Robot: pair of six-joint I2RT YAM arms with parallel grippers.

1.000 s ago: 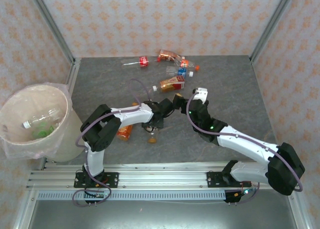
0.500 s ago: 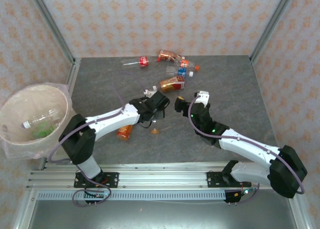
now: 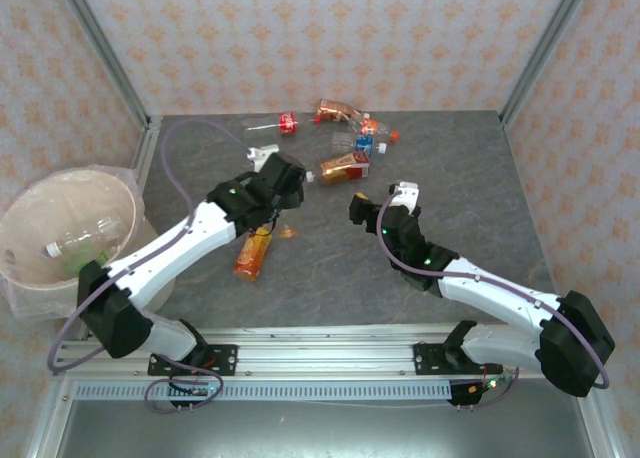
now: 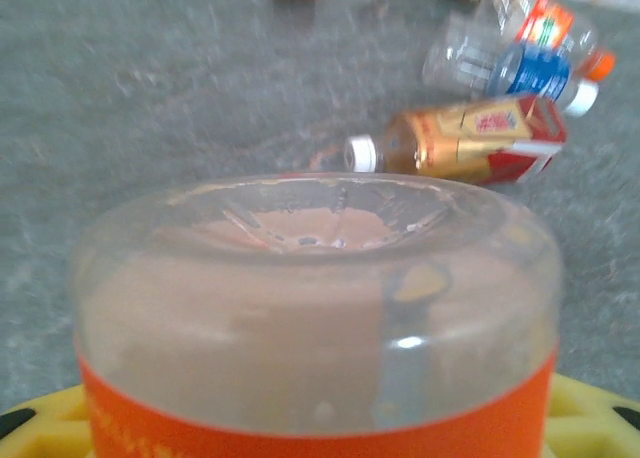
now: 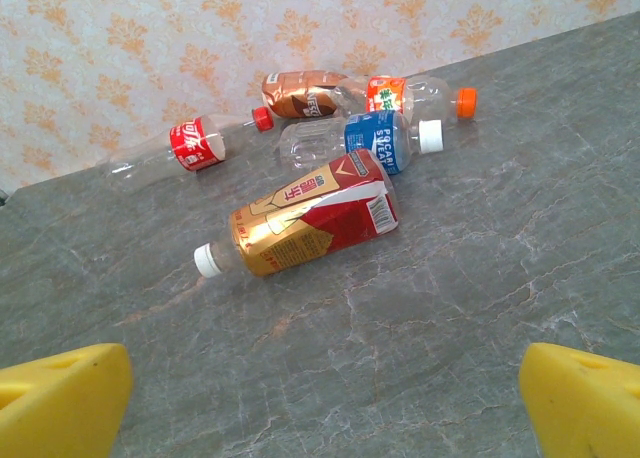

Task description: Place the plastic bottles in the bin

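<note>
Bottles lie loose at the far side of the surface, a gold-and-red bottle nearest, all well apart from the bin at the near left, where a clear bottle rests inside. The left fingers are partly closed around an orange-labelled bottle. The right fingers stand wide apart, holding nothing, near the gold-and-red bottle.

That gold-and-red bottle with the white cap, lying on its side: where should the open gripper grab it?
Best guess: the right gripper comes down from above and closes across the labelled body of the gold-and-red bottle, toward the cap half. It lies flat with bare table along both long sides there, while the blue-labelled bottle crowds its base end.
</note>
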